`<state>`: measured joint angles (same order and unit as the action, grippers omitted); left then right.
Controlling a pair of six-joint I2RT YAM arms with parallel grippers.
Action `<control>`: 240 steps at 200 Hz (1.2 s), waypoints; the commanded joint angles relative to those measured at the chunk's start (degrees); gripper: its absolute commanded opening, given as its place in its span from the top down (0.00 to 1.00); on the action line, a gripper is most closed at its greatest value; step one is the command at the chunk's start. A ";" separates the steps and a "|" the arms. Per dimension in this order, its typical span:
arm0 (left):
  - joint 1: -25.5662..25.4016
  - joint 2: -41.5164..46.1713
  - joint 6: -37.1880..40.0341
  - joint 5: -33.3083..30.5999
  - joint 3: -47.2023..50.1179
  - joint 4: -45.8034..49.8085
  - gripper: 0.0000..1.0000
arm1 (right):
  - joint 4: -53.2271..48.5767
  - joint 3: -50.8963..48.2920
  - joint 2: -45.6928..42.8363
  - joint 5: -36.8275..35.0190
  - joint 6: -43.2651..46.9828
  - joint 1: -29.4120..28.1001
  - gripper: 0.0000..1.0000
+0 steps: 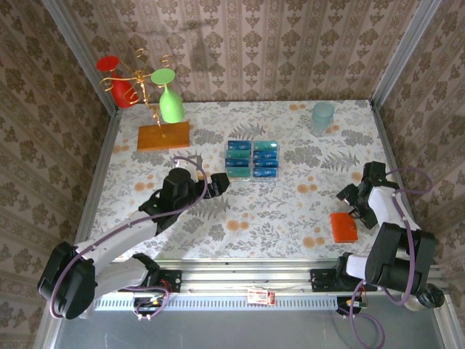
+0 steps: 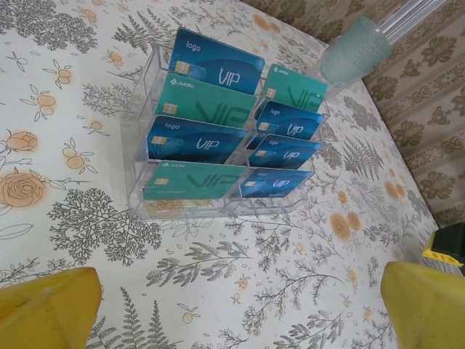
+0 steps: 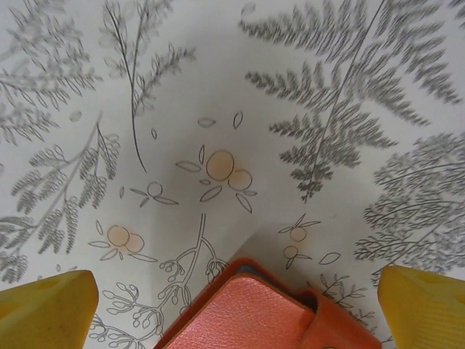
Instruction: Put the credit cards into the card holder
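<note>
Textured orange-red card holder (image 3: 254, 316) is lying flat just beneath the wide-open right pincer (image 3: 237, 305). Blue and teal credit cards (image 2: 218, 138) are standing ahead of the open left pincer (image 2: 240, 305).

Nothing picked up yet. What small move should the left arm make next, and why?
Probably ease the left gripper forward and down toward the nearest teal glossy card in the clear plastic tray. Its jaws stand open and empty, the tray lies ahead between its fingers, and that front card's top edge is exposed.
</note>
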<state>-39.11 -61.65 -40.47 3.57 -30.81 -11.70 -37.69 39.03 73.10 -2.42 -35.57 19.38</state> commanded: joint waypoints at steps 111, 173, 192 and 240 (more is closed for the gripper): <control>-2.72 -3.42 2.24 -2.95 -4.13 1.51 0.00 | 10.32 -7.01 -7.04 17.19 -20.39 -22.52 0.03; -3.34 -5.62 2.33 -3.04 -4.87 1.25 0.00 | -0.03 0.70 -8.39 4.60 -18.12 -30.21 0.03; -3.52 -6.05 2.33 -2.95 -4.94 1.07 0.00 | -4.32 0.61 -10.44 0.31 -16.74 -28.01 0.01; -3.62 -7.17 2.79 -2.88 -5.97 1.15 0.00 | -11.86 -2.56 -14.36 -1.89 -16.31 -19.92 0.00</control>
<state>-42.41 -68.12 -38.96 1.21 -34.26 -10.63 -41.71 38.30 61.25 0.10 -52.40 -2.63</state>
